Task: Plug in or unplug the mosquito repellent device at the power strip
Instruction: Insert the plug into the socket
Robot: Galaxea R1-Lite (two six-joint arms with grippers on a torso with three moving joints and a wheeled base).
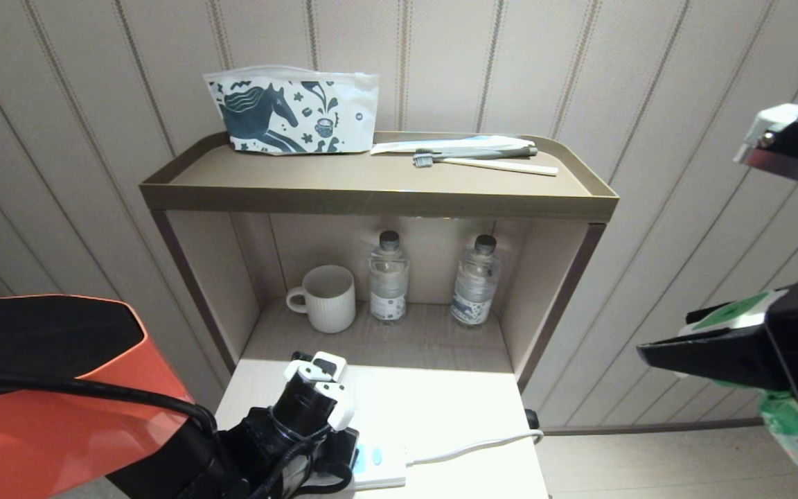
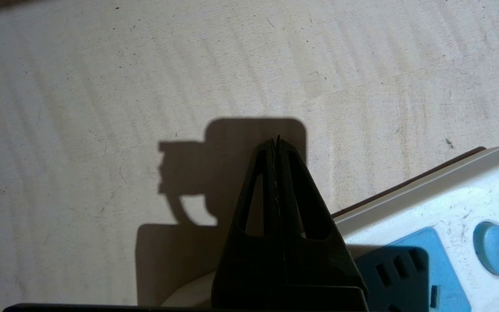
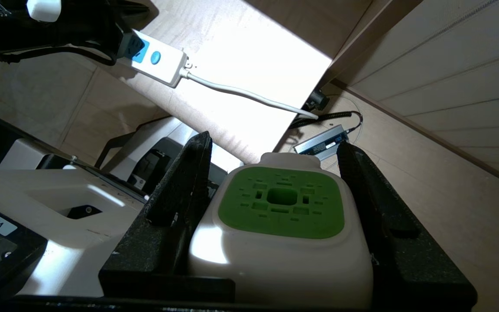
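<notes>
Mosquito repellent device [image 3: 280, 225] | clamped in right end effector [image 3: 275, 173] | left end effector [image 2: 275, 145] together over power strip [image 2: 457, 203]

Power strip [image 1: 378, 463] on table [image 1: 440, 409]

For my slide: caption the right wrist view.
Right gripper holds the repellent device off to the side of the power strip.

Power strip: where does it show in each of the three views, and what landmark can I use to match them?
Head view: the power strip lies at the bottom centre on the white tabletop, partly behind the left gripper.
Left wrist view: its end fills the lower right corner, beside the shut fingers.
Right wrist view: it sits near the top left, white cord trailing off.
Shared landmark: the blue oval button.
</notes>
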